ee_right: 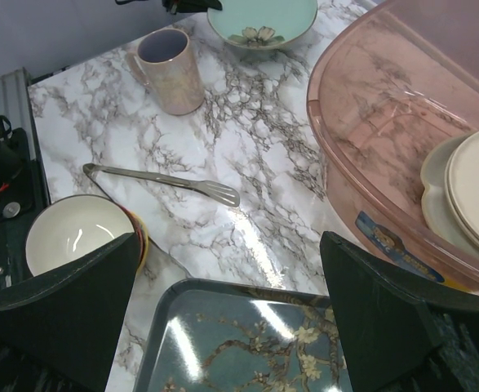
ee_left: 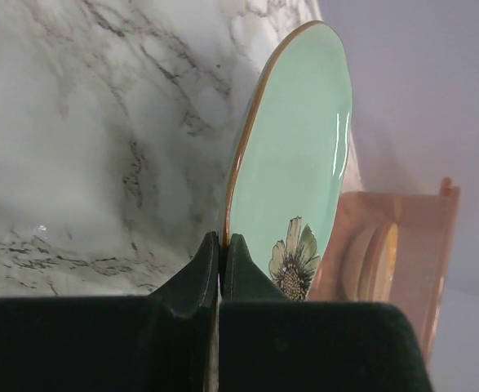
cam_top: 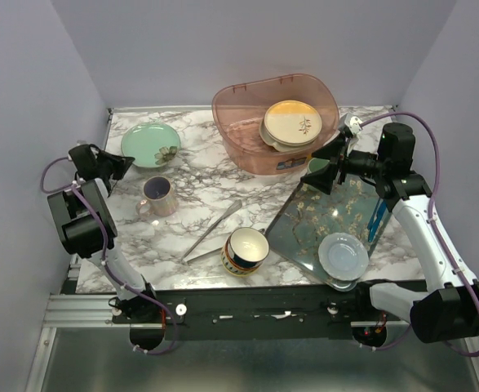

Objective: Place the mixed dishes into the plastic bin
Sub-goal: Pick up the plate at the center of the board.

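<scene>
Mint-green plate [cam_top: 150, 144] beside lilac mug [cam_top: 158, 194]

The top camera looks steeply down from above and behind both arm bases, covering the whole marble-patterned tabletop [cam_top: 198, 175]. The left wrist camera sits very close, sighting along the left pincer [ee_left: 220, 242] at the edge-on mint-green glazed plate [ee_left: 292, 155] right at its tips. The right wrist camera looks down from higher, out between the right pincer [ee_right: 229, 245] fingers. All three share that plate and the translucent pink plastic bin [cam_top: 251, 110].
</scene>
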`<state>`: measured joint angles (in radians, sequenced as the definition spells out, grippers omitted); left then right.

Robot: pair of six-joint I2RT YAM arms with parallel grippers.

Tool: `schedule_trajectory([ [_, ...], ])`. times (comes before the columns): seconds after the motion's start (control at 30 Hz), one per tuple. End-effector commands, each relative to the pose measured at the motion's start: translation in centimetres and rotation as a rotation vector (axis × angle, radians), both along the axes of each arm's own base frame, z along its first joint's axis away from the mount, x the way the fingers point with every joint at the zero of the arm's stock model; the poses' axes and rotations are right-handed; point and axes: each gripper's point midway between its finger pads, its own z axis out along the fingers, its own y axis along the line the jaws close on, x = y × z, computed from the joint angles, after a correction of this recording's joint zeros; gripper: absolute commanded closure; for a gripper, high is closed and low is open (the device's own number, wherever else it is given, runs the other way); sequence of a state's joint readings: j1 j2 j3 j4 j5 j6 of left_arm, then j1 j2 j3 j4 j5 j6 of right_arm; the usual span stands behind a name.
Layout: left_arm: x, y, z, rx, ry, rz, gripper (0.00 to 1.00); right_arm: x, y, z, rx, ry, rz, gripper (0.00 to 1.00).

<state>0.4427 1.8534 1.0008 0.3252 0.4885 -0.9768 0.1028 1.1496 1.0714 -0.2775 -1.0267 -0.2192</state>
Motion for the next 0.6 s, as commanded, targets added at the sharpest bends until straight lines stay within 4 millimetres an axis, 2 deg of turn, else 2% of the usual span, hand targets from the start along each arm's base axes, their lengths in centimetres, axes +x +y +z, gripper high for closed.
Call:
schedule_trajectory([
  [0.0, 0.8, 0.2, 10.0, 0.005, -0.276, -0.024, 1.0, -0.2, -0.1, -0.3, 0.002, -0.015, 0.018, 0.0],
  [0.17, 0.1, -0.3, 13.1, -0.034, -0.337, -0.024, 1.0, -0.2, 0.0, -0.6, -0.001, -0.019, 0.027, 0.01],
  [0.23, -0.3, -0.6, 13.7, -0.051, -0.346, -0.02, 1.0, -0.6, 0.2, -0.8, -0.001, -0.031, 0.059, 0.0],
  [0.43, -2.5, -2.1, 16.5, -0.094, -0.397, -0.025, 1.0, -1.7, 0.6, -1.3, 0.0, -0.078, 0.136, 0.0],
  [0.57, -3.9, -4.9, 18.3, -0.101, -0.43, -0.074, 1.0, -2.0, 0.4, -1.5, -0.017, -0.121, 0.148, 0.0],
])
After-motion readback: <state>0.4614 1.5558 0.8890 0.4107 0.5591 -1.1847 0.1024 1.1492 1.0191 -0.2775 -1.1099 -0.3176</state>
